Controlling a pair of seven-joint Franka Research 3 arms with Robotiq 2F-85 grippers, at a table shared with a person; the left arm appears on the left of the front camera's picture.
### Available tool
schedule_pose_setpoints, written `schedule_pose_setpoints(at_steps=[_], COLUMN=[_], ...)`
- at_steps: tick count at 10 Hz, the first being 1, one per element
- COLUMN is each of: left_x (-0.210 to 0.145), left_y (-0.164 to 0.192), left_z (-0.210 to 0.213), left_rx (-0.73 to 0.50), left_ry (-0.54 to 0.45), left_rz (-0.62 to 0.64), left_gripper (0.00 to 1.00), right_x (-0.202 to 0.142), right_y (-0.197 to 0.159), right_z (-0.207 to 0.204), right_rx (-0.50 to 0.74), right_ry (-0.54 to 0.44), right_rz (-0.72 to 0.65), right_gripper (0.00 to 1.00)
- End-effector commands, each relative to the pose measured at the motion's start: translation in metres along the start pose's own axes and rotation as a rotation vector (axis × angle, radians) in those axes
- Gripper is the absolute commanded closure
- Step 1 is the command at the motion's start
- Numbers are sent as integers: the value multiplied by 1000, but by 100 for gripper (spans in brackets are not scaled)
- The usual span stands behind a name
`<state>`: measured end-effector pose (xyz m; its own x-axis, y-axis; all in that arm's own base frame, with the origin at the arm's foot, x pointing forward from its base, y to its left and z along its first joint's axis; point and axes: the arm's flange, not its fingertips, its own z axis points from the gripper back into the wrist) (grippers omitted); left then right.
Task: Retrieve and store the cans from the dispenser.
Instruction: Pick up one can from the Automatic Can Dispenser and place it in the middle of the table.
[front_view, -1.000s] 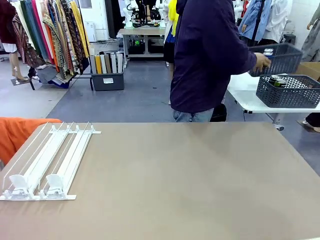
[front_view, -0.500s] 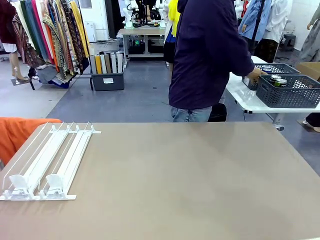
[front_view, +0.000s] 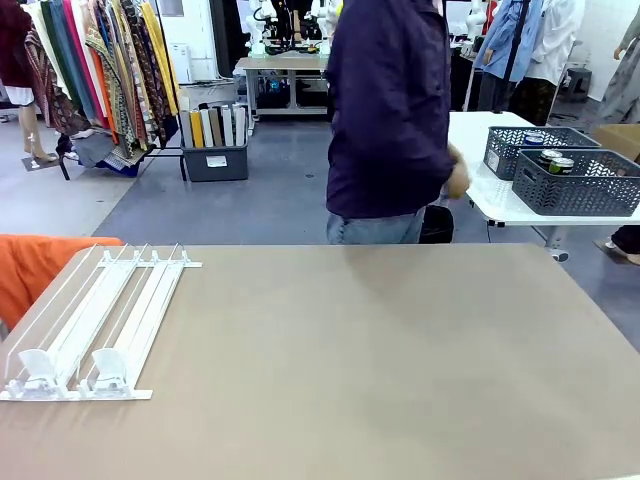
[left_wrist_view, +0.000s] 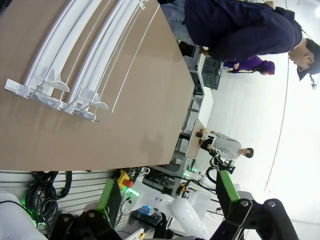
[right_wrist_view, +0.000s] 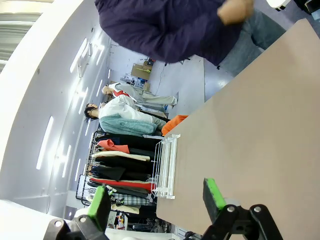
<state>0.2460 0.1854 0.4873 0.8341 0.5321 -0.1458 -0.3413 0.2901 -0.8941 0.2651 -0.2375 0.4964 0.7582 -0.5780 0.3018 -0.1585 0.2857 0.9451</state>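
The dispenser (front_view: 105, 320), a flat white rack of rails, lies at the table's left with its two lanes bare and two pusher tabs by its front lip. It also appears in the left wrist view (left_wrist_view: 75, 60) and in the right wrist view (right_wrist_view: 166, 167). Cans (front_view: 555, 160) with silver tops sit in a dark grey basket (front_view: 580, 190) on a side table beyond the person. My left gripper (left_wrist_view: 167, 200) is open above the table with nothing between its fingers. Open and holding nothing as well, my right gripper (right_wrist_view: 155, 200) hangs over the table's near side.
A person in a dark top (front_view: 385, 110) stands at the far edge, one hand (front_view: 457, 180) hanging free. A second grey basket (front_view: 525, 148) stands behind the first on the white side table (front_view: 480, 190). Orange cloth (front_view: 40, 270) lies left of the brown table (front_view: 380, 360).
The person set the lifted grey basket down on the side table, let go of it and turned back toward my table. The dispenser did not move.
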Motion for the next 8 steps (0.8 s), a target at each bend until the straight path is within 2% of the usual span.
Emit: schedule_pose_setpoints(at_steps=[1,8], left_x=[-1,-1], left_y=[-1,-1], left_z=[0,0], left_rx=[-13,-13], left_ry=[1,1], left_rz=[-5,-5], left_gripper=[0,0], right_x=[2,2], right_y=[1,1], right_z=[-2,-2], right_rx=[20,20], right_ry=[-11,-11], right_rz=[24,24], right_gripper=[0,0])
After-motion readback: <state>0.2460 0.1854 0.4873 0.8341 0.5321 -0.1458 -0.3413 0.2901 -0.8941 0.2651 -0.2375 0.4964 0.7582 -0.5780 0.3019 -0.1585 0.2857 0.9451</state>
